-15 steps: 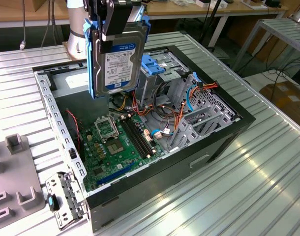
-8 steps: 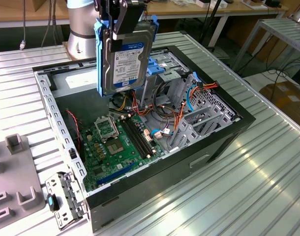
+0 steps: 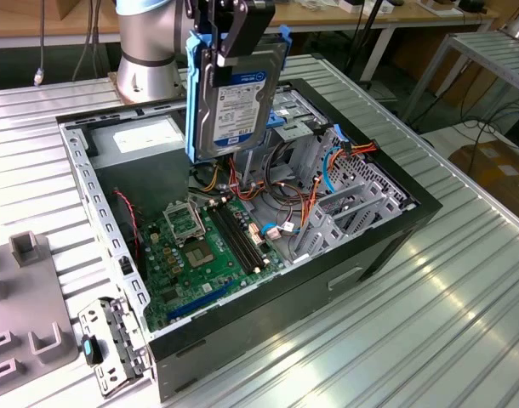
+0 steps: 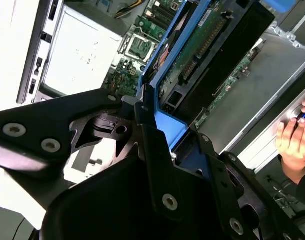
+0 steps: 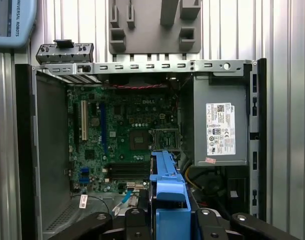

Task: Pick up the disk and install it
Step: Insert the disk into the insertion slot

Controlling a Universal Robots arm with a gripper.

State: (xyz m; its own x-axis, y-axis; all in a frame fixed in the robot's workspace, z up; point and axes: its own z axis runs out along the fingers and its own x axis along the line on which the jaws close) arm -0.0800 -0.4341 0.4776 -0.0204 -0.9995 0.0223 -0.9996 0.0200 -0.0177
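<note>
Gripper (image 3: 228, 49) clamps the disk (image 3: 236, 106) upright over open PC case (image 3: 370, 248), w/ cables (image 3: 281, 194) + motherboard (image 3: 200, 245) below. Case lies on ribbed metal table (image 3: 430, 340); workbenches (image 3: 321, 14) behind.

Open PC case (image 3: 268, 323) on ribbed table (image 3: 430, 340), green mobo (image 3: 187, 251) inside, silver PSU (image 5: 220, 125), grey fixture (image 5: 152, 25) nearby

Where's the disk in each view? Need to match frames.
Exterior view: disk upright in the gripper, above the open case.
Second wrist view: disk edge-on, circuit side showing, motherboard beyond it.
First wrist view: its blue carrier edge, over the motherboard.
Shared landmark: the green motherboard.
</note>
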